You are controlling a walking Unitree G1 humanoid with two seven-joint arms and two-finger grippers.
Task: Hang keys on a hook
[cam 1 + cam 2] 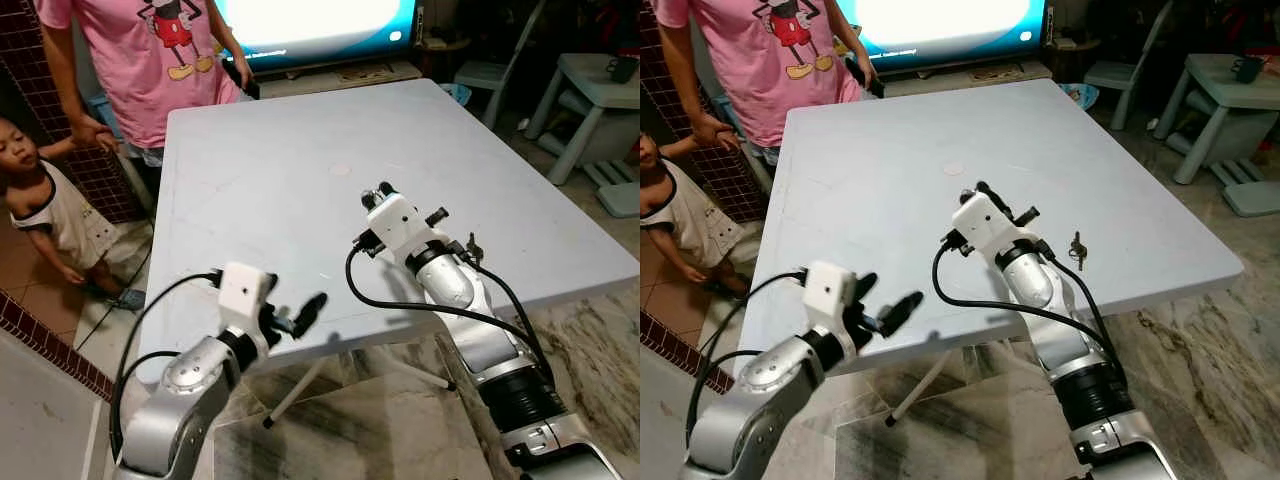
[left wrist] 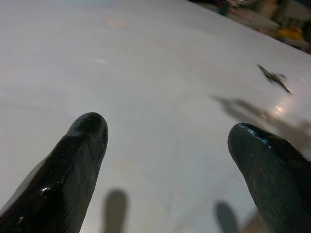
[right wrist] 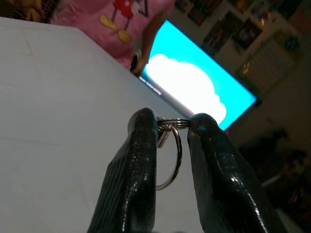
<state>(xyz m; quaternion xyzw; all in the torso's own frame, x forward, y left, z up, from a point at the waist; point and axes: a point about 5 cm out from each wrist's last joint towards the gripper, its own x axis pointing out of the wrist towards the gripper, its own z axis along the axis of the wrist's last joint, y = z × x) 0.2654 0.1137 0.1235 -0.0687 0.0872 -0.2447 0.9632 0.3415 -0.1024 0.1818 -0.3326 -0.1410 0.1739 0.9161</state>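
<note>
We start with the key ring (image 3: pixel 170 145): it is nipped at its top between the two fingertips of the right pincer (image 3: pixel 172 124), which is closed down to a narrow gap on it. The loop hangs back between the fingers with a key tucked against one of them. That pincer hovers over the middle of the white worktop (image 1: pixel 260 170), pointing far, toward the lit screen (image 1: pixel 310 20). A second small bunch of keys (image 1: pixel 1077 250) lies flat on the worktop just right of the right forearm, well off to the right of the left pincer (image 2: pixel 167 136). The left pincer is spread wide and empty at the near left edge. So the right arm has the ring; we judge the hook must be found next. Two people (image 1: pixel 150 60) stand at the far left corner.
</note>
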